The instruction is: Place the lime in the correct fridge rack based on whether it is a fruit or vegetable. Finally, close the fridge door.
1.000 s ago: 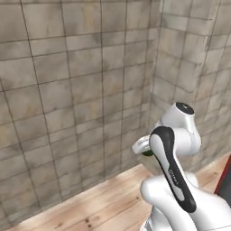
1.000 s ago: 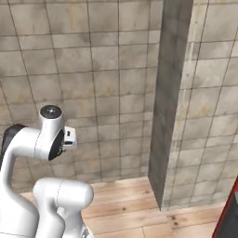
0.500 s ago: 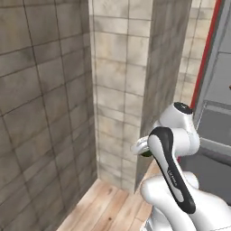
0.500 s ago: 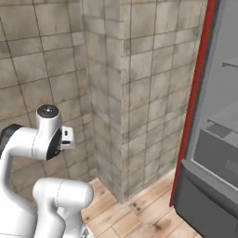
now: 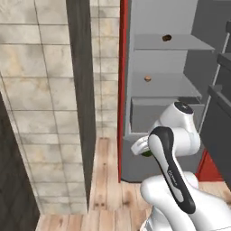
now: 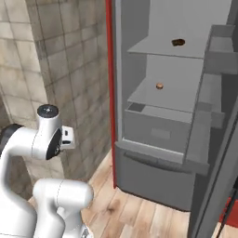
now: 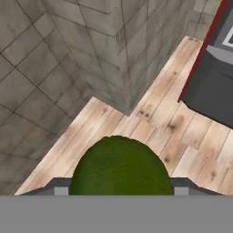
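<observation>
The lime (image 7: pixel 119 166) is a dark green glossy ball that sits between the two finger tips of my gripper (image 7: pixel 119 190), which is shut on it. In the left base view the lime (image 5: pixel 147 154) peeks out under the white hand (image 5: pixel 140 146), low in front of the fridge. The fridge stands open. The fridge rack (image 5: pixel 180 43) (image 6: pixel 155 48) is the upper grey shelf, well above the gripper. The fridge door (image 6: pixel 211 153) (image 5: pixel 220 108) hangs open on the right, its inner bins facing me.
A dark brown lump (image 5: pixel 166 37) (image 6: pixel 178 42) lies on the upper shelf. A small tan-orange item (image 5: pixel 147 78) (image 6: pixel 159 86) lies on the lower shelf above a grey drawer box (image 6: pixel 158 132). A tiled pillar (image 5: pixel 58 103) stands left of the fridge, over wooden floor (image 7: pixel 182 136).
The whole picture has swung: the base has turned from the tiled wall and pillar toward the open fridge. The lime stays held in the gripper.
</observation>
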Tool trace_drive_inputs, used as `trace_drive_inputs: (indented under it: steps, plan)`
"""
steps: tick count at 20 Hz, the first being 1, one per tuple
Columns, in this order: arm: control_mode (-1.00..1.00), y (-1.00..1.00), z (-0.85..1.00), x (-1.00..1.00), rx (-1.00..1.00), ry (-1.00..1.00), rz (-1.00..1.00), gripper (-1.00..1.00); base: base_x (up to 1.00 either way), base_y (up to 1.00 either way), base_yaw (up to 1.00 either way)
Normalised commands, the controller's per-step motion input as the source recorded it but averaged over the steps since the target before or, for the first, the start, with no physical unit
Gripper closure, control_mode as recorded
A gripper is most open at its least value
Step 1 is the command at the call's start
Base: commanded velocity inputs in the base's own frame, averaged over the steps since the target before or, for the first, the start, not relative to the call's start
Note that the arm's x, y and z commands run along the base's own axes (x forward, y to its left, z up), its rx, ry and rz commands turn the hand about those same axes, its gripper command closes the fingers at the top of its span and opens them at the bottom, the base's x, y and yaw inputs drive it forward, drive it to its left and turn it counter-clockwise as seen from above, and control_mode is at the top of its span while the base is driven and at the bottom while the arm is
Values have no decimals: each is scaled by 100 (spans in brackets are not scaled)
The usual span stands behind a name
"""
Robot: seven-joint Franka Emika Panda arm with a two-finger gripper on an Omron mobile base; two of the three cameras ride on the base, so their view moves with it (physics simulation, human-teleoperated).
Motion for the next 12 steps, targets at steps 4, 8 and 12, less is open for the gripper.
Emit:
trace_drive_inputs:
  steps: [4, 8, 12]
  plan:
    - [100, 0, 0, 0, 0, 0, 0, 100, 88, 13, -50]
    - [100, 0, 0, 0, 0, 0, 0, 100, 93, 20, -26]
    - [100, 0, 0, 0, 0, 0, 0, 100, 62, -2, -16]
